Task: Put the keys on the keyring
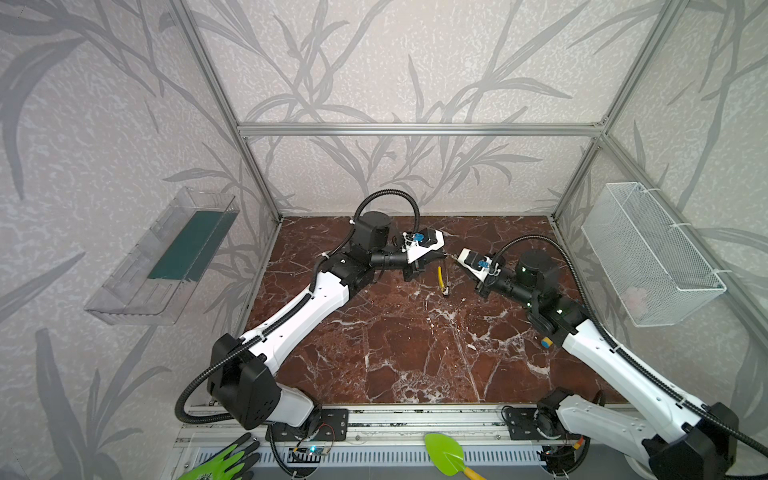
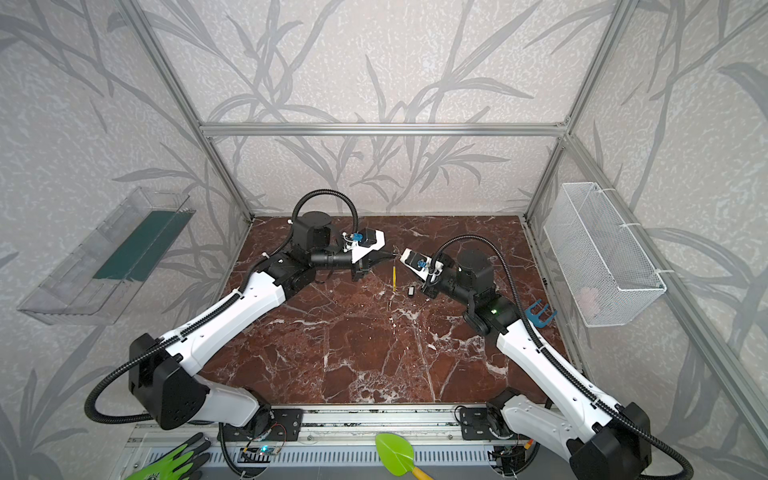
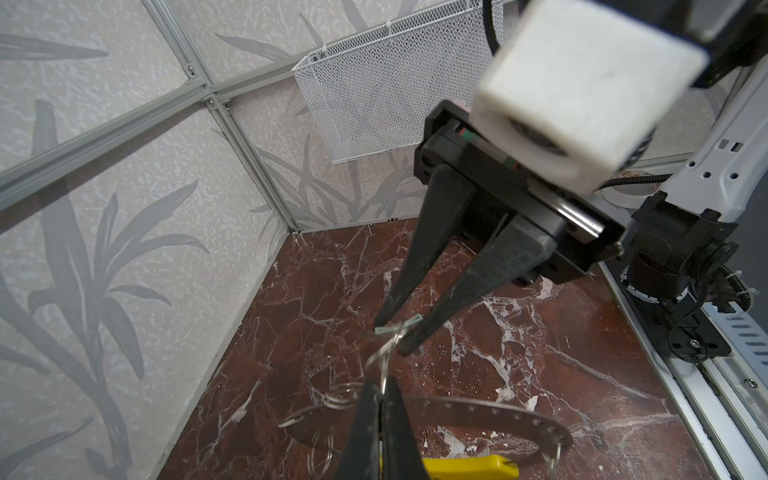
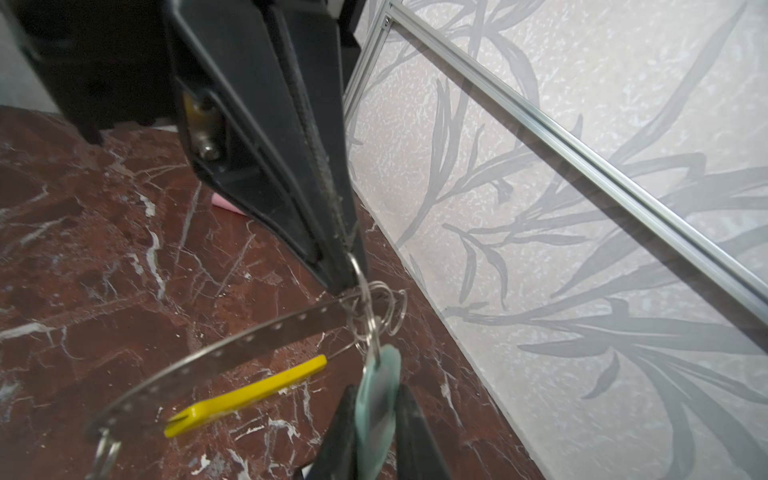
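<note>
The keyring is a thin grey hoop (image 4: 249,336) with small holes and a yellow sleeve (image 4: 245,395); it hangs above the marble floor. My left gripper (image 3: 380,395) is shut on a wire ring near the hoop's end, where several small wire rings (image 4: 374,307) are bunched. The keys show as a pale teal tag (image 4: 380,390) on a ring. My right gripper (image 4: 377,392) is shut on that tag, tip to tip with my left gripper (image 4: 345,286). In both top views the two grippers meet at mid-back, above the yellow sleeve (image 1: 440,276) (image 2: 394,277). No metal key blades can be made out.
A white mesh basket (image 1: 648,257) hangs on the right wall and a clear tray (image 1: 162,257) on the left wall. A blue object (image 2: 540,313) and a small black piece (image 2: 411,291) lie on the floor. A green trowel (image 1: 446,453) and a green glove (image 1: 224,461) lie in front.
</note>
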You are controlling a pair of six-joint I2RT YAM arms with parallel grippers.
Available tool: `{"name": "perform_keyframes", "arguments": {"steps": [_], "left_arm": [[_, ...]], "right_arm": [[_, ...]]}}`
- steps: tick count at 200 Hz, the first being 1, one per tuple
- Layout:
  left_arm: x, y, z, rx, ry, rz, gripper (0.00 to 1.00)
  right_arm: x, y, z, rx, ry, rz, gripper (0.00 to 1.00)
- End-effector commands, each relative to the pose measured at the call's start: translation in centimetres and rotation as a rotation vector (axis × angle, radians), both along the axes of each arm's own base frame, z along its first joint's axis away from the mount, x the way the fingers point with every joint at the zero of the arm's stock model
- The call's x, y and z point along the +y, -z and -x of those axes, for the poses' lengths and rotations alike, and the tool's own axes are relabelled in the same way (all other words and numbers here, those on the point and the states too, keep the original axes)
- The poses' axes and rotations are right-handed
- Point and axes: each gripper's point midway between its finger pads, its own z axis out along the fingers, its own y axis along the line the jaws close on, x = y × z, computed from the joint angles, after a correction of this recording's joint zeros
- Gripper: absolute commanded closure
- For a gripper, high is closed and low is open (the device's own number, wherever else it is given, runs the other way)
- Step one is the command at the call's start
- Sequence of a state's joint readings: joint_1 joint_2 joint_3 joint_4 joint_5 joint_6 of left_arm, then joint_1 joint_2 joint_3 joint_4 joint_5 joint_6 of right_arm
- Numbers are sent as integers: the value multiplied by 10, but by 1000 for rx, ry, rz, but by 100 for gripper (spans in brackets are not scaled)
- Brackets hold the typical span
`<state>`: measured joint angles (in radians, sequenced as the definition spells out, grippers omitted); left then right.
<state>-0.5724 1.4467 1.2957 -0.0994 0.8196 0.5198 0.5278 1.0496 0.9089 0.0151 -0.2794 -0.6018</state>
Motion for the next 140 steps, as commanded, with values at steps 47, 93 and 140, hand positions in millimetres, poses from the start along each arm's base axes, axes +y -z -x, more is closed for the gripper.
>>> {"name": "perform_keyframes", "arguments": {"steps": [47,93,140], "left_arm": [[23,31,-12,155,-59,85,96],[66,53,-28,158,-259,86,57],[144,54,-52,35,-632,117,46]], "right_arm": [[24,9,-9,-76,-61,266,100],[56,45,-16,-64,-119,429,100],[106,97,-14,-10,-240,565,100]]}}
